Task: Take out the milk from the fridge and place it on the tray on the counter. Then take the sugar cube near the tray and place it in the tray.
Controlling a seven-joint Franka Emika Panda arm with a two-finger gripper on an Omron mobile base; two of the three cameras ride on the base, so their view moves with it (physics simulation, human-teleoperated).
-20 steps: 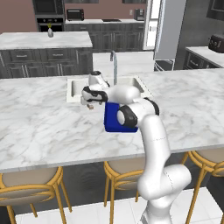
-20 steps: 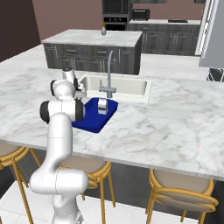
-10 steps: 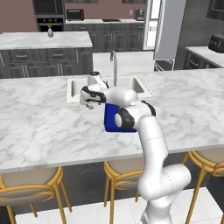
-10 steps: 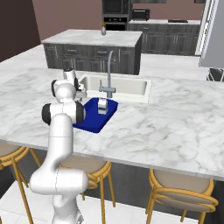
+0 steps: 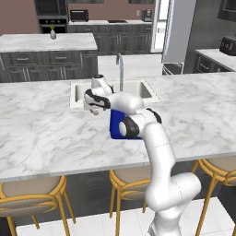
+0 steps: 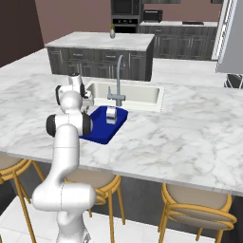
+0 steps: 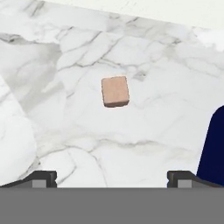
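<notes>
Left of the tray (image 5: 116, 125), sugar cube (image 7: 115, 91) lies bare on counter (image 5: 41, 129); milk (image 6: 111, 115) already in tray; gripper (image 7: 112, 176) spread above counter, short of cube; next: move forward, descend, pinch.

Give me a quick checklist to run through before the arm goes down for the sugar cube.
1. Milk standing in the tray: ok.
2. Gripper open, nothing held: ok.
3. Sugar cube lying alone on the counter, apart from the tray: ok.
4. Cube lined up between the fingertips: not ok, still ahead of them, toward the sink.
5. Gripper down at the cube's level: not ok, it hangs above.
6. Cube's faces square to the fingers: ok, roughly square.
</notes>
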